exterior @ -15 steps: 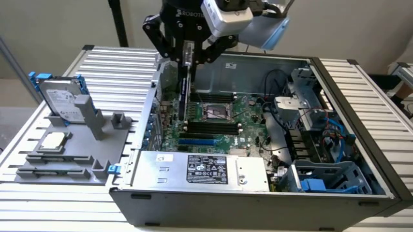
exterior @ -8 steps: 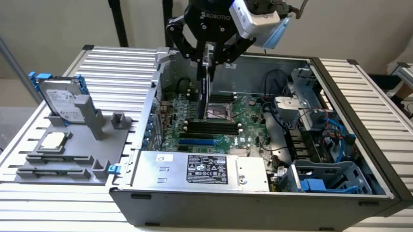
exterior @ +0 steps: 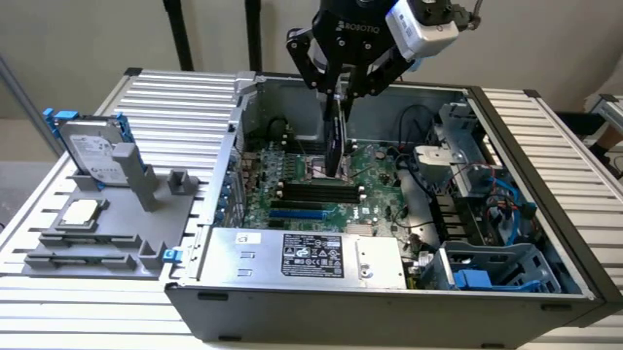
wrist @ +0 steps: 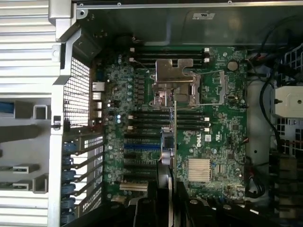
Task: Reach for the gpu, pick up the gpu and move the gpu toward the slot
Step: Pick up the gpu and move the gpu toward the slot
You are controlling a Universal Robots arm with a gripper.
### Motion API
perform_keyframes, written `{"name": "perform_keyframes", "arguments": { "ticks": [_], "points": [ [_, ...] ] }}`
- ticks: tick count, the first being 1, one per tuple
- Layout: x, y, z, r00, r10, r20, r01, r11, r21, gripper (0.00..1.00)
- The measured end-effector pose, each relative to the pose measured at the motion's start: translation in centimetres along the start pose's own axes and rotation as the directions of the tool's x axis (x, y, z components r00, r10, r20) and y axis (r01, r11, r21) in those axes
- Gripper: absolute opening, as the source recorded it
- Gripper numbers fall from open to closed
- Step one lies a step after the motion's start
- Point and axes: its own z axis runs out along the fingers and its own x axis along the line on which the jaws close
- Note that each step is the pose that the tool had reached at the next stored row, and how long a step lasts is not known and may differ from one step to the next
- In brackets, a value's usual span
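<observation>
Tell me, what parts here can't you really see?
- Exterior view: the gpu hangs edge-on from the gripper, so its flat face is hidden.
- Wrist view: the gpu is a thin blade; the gripper's fingers cover its held end.
- Exterior view: the slots on the motherboard are too small to tell apart.

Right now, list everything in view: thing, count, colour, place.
gpu: one, dark, edge-on, held upright above the motherboard.
motherboard: one, green, on the case floor.
computer case: one, grey, open, on the slatted table.
power supply: one, silver, at the case's near wall.
hard drive: one, silver with blue brackets, standing in the grey holder.
chip: one, silver, on the grey holder.
gripper: one, black, shut on the gpu's top edge.
</observation>
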Motion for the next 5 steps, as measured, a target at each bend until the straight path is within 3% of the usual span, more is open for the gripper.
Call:
{"name": "perform_keyframes", "arguments": {
  "ticks": [5],
  "points": [
    [-0.01, 0.00, 0.00, 1.0000, 0.000, 0.0000, 0.000, 1.0000, 0.0000, 0.27]
  ]
}}
